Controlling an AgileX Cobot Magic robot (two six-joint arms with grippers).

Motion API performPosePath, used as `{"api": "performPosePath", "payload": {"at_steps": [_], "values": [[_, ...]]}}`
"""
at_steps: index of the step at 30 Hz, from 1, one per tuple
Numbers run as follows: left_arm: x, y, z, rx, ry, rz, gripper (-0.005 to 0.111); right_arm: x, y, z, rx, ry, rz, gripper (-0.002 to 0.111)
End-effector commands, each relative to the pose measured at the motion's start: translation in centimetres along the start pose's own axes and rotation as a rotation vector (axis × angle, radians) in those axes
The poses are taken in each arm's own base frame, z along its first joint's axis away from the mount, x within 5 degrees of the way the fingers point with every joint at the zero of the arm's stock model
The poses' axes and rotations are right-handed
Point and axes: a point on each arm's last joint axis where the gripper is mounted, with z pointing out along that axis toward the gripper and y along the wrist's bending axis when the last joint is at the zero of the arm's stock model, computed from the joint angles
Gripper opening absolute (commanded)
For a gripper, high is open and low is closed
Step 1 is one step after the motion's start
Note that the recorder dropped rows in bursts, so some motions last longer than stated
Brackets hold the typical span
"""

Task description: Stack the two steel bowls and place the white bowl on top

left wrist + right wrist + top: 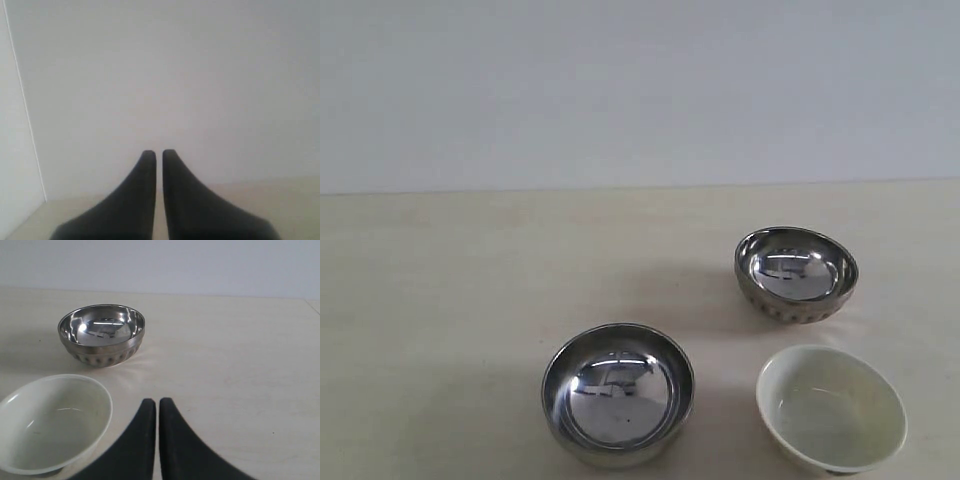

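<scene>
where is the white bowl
In the exterior view the white bowl sits lower right, near the ribbed steel bowl and right of the smooth steel bowl, touching neither.

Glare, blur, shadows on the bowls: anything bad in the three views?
Exterior view: soft focus; bright mirror streaks inside the smooth steel bowl and ribbed steel bowl; white bowl evenly lit, faint shadows only. Left wrist view: just the left gripper, blurred, against blank wall. Right wrist view: ribbed steel bowl glares too; right gripper is a dark silhouette.
</scene>
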Motion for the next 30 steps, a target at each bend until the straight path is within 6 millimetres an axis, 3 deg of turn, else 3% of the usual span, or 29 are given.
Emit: {"api": "performPosePath", "payload": {"at_steps": [1, 8, 30], "values": [[1.8, -0.2, -0.2, 0.011, 0.187, -0.031, 0.004, -0.1, 0.0, 0.0, 0.004, -0.011, -0.005, 0.0], [3.6, -0.4, -0.7, 0.028, 0.388, -0.039, 0.004, -0.1, 0.0, 0.0, 0.004, -0.011, -0.005, 0.0], [3.7, -0.4, -0.8, 0.034, 0.404, -0.041, 0.004, -0.1, 0.0, 0.0, 0.004, -0.011, -0.005, 0.0]]}}
